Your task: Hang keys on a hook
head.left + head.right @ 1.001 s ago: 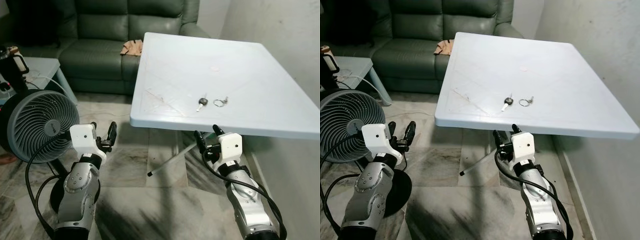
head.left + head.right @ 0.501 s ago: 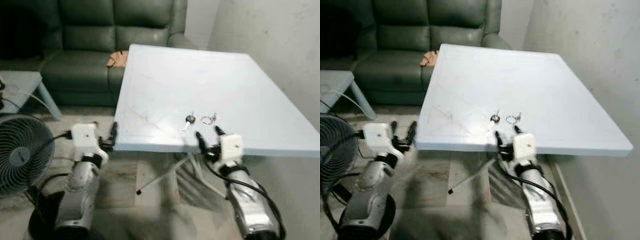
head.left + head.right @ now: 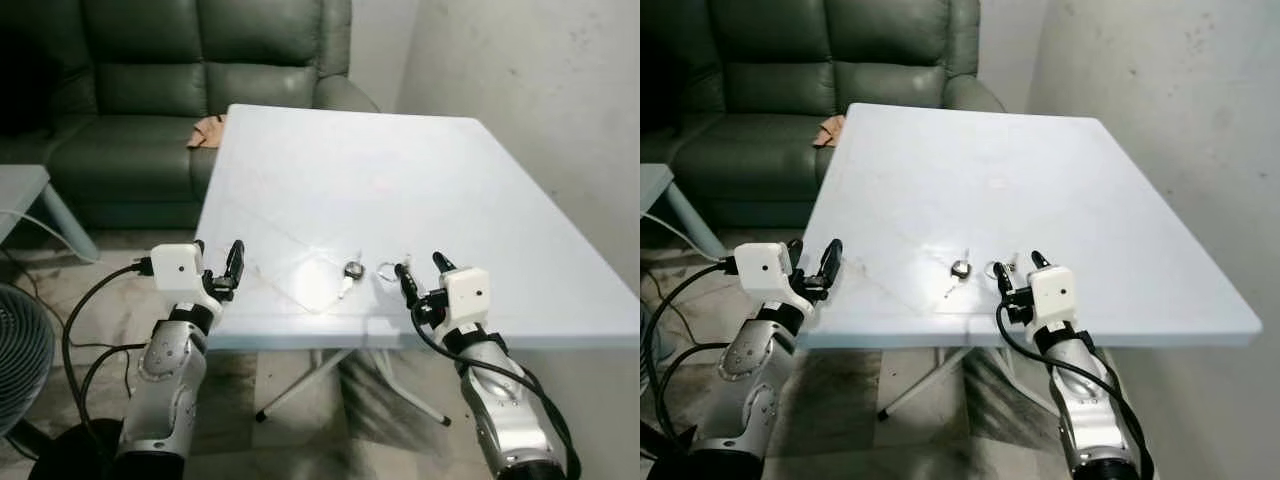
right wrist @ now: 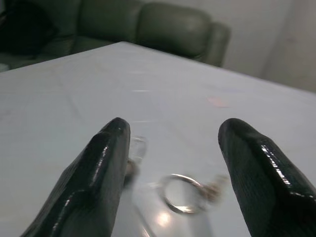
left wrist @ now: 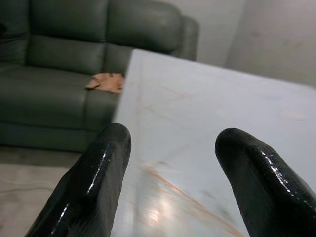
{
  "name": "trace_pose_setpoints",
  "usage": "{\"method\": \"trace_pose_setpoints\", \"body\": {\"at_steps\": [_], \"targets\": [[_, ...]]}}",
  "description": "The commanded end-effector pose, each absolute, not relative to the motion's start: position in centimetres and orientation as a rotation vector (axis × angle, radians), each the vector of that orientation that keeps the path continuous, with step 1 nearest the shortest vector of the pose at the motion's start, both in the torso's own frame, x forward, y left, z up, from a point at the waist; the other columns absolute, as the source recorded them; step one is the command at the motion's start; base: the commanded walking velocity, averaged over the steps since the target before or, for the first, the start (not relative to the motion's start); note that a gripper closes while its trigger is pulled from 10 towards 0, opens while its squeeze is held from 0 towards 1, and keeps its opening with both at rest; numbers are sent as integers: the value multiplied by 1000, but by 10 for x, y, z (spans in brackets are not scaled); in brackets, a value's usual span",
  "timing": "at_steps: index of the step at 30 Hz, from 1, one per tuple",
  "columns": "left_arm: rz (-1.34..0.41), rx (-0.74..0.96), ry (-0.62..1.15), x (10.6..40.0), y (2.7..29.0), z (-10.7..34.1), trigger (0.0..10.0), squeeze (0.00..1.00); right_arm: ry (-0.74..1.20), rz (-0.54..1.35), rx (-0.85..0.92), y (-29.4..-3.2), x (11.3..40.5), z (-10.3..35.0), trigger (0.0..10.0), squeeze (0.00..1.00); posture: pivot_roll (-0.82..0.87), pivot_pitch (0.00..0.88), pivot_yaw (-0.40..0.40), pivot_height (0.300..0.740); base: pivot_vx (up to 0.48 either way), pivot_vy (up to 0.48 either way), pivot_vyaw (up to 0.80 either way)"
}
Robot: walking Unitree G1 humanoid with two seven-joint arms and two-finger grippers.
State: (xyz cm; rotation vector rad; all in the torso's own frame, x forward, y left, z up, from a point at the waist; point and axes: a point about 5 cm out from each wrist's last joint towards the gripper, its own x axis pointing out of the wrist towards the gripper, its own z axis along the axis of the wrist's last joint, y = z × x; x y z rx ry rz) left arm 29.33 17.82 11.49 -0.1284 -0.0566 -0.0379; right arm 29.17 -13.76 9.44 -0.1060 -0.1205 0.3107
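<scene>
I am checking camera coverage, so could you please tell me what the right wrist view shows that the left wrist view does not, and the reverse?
The right wrist view has the key ring lying on the table between the open right gripper fingers, with the key beside it. The left wrist view has the open left gripper at the table edge and an orange cloth on the sofa. Both show the white table and the green sofa.

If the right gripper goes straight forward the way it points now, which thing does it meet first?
Most likely the green sofa beyond the white table, passing above the key ring seen between the open fingers of the right gripper. The black-headed key lies slightly toward the robot's left. Depth is uncertain.
</scene>
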Motion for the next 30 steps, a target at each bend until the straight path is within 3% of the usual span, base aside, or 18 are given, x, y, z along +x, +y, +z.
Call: {"method": "trace_pose_setpoints", "body": {"at_steps": [1,11,12,14,15,30], "targets": [[-46,-117,-68,295,172,118,10000,0,-132,290,-121,-147,293,98,10000,0,-82,29,-50,740,266,0,0],[-69,-120,-118,287,164,121,10000,0,-107,344,-93,-145,294,97,10000,0,-80,33,-54,740,0,0,0],[-75,-121,-120,287,163,120,10000,0,-113,356,-84,-144,294,98,10000,702,-80,33,-54,740,0,0,0],[-81,-123,-124,286,161,120,10000,0,-123,369,-76,-144,293,99,10000,702,-80,33,-54,740,0,0,0],[-86,-123,-125,285,160,119,10000,0,-115,367,-64,-143,294,98,10000,1000,-80,33,-54,740,0,0,0],[-189,-84,-127,270,140,111,10000,0,-88,464,-112,-142,294,97,10000,1000,-75,40,-64,740,0,0,0]]}}
